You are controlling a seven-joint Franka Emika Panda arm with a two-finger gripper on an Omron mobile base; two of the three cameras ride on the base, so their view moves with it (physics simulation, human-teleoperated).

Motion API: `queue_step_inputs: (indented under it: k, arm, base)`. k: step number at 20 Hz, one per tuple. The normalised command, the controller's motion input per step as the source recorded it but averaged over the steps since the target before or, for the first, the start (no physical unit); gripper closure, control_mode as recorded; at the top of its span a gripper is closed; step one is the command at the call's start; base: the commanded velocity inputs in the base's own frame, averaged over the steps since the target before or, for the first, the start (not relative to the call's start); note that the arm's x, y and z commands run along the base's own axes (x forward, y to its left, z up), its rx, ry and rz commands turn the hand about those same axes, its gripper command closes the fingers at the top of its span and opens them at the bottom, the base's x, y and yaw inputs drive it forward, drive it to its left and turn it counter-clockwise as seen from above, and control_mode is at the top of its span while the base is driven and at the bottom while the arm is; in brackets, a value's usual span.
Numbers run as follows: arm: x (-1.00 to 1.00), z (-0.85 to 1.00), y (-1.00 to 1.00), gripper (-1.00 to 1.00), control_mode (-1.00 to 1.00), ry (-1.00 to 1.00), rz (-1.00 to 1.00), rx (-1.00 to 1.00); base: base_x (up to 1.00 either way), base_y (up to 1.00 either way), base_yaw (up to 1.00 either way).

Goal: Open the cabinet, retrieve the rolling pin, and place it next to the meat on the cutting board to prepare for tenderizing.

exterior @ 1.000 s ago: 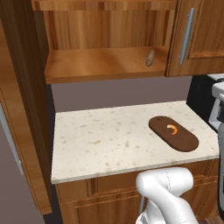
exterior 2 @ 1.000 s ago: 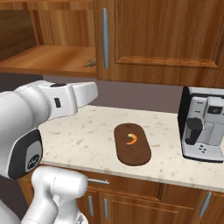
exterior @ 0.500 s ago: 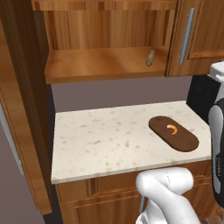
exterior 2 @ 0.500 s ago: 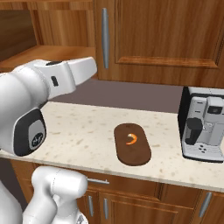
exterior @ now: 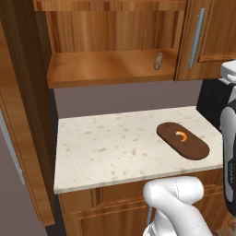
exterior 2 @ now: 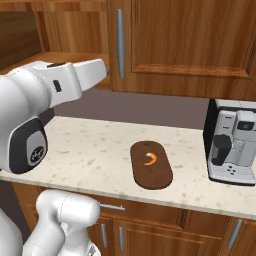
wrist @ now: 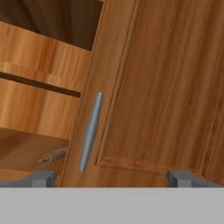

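With my claw [wrist: 111,178] spread wide, I judge the small tan wooden rolling pin [exterior: 158,61] light, rigid and roll-prone, best pinched mid-barrel.

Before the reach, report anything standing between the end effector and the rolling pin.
The closed right door partly blocks it. The cabinet stands open, and the rolling pin lies partly hidden at the shelf's right end. The open end effector faces the neighbouring closed door, whose silver handle sits just beside the rolling pin.
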Motion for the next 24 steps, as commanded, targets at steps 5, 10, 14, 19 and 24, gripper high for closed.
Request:
queue_step_inputs:
  k: [5,10,14,19,24]
  arm:
    - [0.0,-0.05,0.07,-1.0,-1.0,-0.08,0.05,0.04]
    - [0.03,-0.08,0.0,-1.0,-1.0,-0.14,0.02,0.03]
    - [0.25,-0.12,0.0,-1.0,-1.0,-0.14,0.0,0.01]
    - [0.37,-0.08,0.04,-1.0,-1.0,-0.02,0.0,0.02]
    - [0.43,0.0,0.0,-1.0,-1.0,0.0,0.03,0.05]
  base:
    - [0.0,0.0,0.0]
    - [0.0,0.0,0.0]
    - [0.0,0.0,0.0]
    - [0.0,0.0,0.0]
    - [0.0,0.0,0.0]
